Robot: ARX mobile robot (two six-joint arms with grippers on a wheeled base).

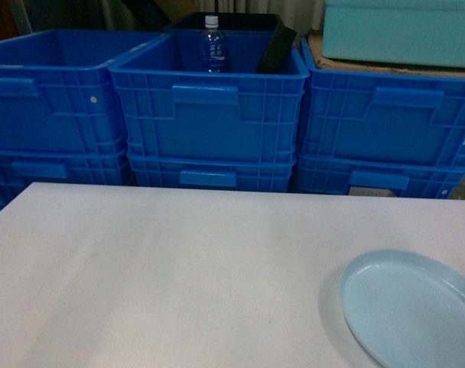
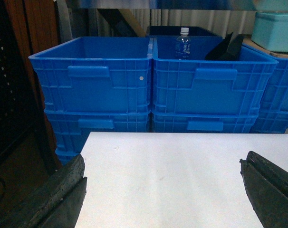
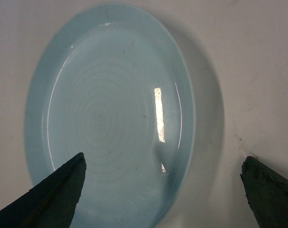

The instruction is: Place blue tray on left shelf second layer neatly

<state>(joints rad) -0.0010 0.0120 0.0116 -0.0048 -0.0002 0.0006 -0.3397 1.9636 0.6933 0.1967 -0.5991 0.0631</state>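
The blue tray (image 1: pixel 410 310) lies flat on the white table (image 1: pixel 179 268) at the front right, partly cut off by the frame edge. In the right wrist view the blue tray (image 3: pixel 110 114) fills the left and middle. My right gripper (image 3: pixel 163 190) is open above it, straddling the near right rim, with one fingertip (image 3: pixel 63 185) over the dish and the other (image 3: pixel 265 187) over bare table. My left gripper (image 2: pixel 163 190) hangs open over the table's left part with nothing between its fingers. The left shelf second layer is out of view.
Stacked deep-blue crates (image 1: pixel 209 115) stand in a row behind the table's far edge. A water bottle (image 1: pixel 212 44) and a black object (image 1: pixel 277 47) sit in the middle crate. A teal box (image 1: pixel 401 31) rests on cardboard at the back right. A dark perforated panel (image 2: pixel 11 95) stands left of the table.
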